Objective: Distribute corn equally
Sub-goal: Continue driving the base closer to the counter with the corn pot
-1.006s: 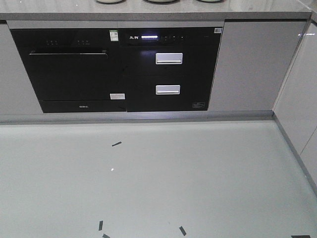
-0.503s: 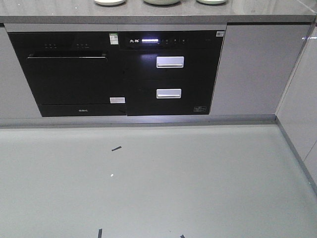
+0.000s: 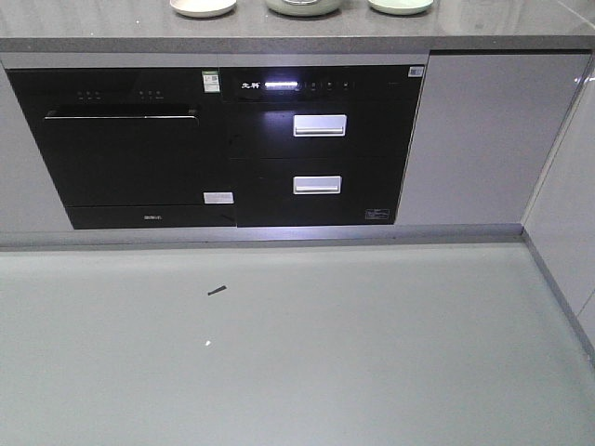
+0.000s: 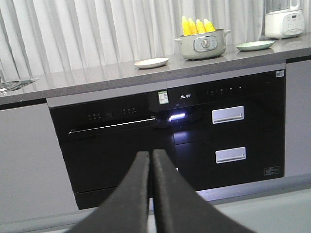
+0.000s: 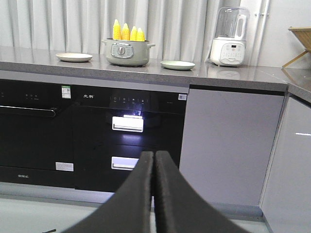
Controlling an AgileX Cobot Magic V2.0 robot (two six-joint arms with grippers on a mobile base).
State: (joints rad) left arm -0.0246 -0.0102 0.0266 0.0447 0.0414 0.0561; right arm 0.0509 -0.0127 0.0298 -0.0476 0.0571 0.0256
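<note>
Left wrist-mounted view: all four corn cobs (image 4: 197, 25) stand upright in the pot (image 4: 203, 44) on the tabletop (image 4: 97, 77), between a cream plate (image 4: 151, 62) and a green plate (image 4: 254, 45), both bare. Across the last second the black appliance fronts (image 3: 316, 149) have slid lower in the front view, so the base seems to be closing in; no sharing yet. Left pincer (image 4: 151, 156) and right pincer (image 5: 154, 156) are pinched closed, empty.

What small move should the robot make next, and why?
Probably drive closer to the counter: the corn stands in the pot up there, while the shut left hand and right hand hang well short of it.
</note>
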